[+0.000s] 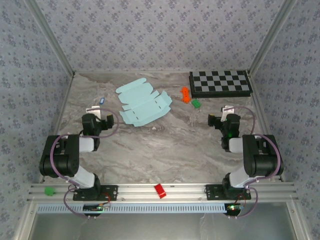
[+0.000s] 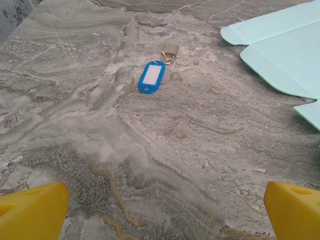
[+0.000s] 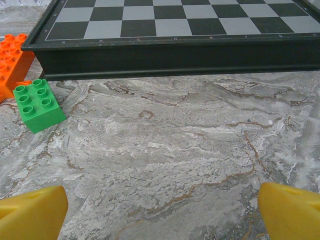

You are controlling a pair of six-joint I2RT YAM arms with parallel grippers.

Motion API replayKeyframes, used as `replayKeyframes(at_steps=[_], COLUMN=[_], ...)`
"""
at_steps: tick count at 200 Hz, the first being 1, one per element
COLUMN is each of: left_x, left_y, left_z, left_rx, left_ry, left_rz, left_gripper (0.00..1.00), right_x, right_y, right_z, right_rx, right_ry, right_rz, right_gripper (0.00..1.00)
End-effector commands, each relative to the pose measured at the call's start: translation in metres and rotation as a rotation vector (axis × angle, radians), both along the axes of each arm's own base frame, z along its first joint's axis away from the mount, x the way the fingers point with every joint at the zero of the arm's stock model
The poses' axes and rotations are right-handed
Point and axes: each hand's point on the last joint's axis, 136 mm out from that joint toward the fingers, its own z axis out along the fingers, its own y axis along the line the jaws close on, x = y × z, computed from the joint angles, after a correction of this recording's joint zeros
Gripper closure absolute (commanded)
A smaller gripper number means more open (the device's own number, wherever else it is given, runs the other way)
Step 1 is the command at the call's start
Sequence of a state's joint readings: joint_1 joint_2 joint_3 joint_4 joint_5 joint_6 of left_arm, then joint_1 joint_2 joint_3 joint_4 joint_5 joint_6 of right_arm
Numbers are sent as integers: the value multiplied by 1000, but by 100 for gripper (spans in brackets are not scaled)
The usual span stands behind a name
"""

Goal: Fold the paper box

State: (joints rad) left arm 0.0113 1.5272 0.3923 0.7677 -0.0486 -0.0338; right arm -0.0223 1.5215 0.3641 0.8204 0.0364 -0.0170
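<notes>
The box point(image 1: 144, 104) lies flat and unfolded on the marbled tabletop point(image 1: 165, 145), left of centre toward the back, its flaps spread out. The left tool point(image 2: 165, 205) is spread wide and holds nothing. It faces bare tabletop, with the box's edge to its upper right in the wrist view. A blue key tag point(image 2: 151, 76) and a small padlock point(image 2: 170, 52) lie ahead of it. The right tool point(image 3: 162, 207) is also spread and empty, facing the checkerboard point(image 3: 175, 30). A green brick point(image 3: 37, 104) sits just beside an orange brick point(image 3: 12, 60), between board and box.
</notes>
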Motion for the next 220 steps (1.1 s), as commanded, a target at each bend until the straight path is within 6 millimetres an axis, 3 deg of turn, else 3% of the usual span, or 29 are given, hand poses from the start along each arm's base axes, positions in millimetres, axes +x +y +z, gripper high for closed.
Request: replayKeyframes(at_steps=[1, 23, 59, 91, 114, 164, 174, 209, 220], left_x=[11, 12, 8, 16, 32, 85, 97, 139, 148], left_y=[0, 7, 22, -3, -37, -117, -130, -157, -163], left_z=[15, 21, 55, 81, 87, 78, 69, 37, 27], left_rx=[5, 3, -23, -150, -222, -248, -266, -350, -361], left_ry=[-56, -49, 48, 90, 161, 308, 339, 430, 458], left_rz=[-9, 34, 153, 71, -34, -203, -231, -283, -291], left_gripper=[0, 0, 0, 0, 4, 37, 47, 88, 94], right_x=[8, 7, 1, -7, -11, -16, -18, -28, -31], right_y=[-2, -4, -19, -9, 14, 100, 117, 176, 191], right_z=[8, 14, 39, 54, 60, 66, 67, 60, 58], right_rx=[-4, -7, 14, 131, 229, 271, 271, 331, 333], right_ry=[-29, -40, 7, 162, 249, 319, 327, 387, 402], right_rz=[3, -11, -106, -126, -99, 103, 140, 292, 322], right_gripper=[1, 1, 1, 1, 1, 0, 0, 19, 26])
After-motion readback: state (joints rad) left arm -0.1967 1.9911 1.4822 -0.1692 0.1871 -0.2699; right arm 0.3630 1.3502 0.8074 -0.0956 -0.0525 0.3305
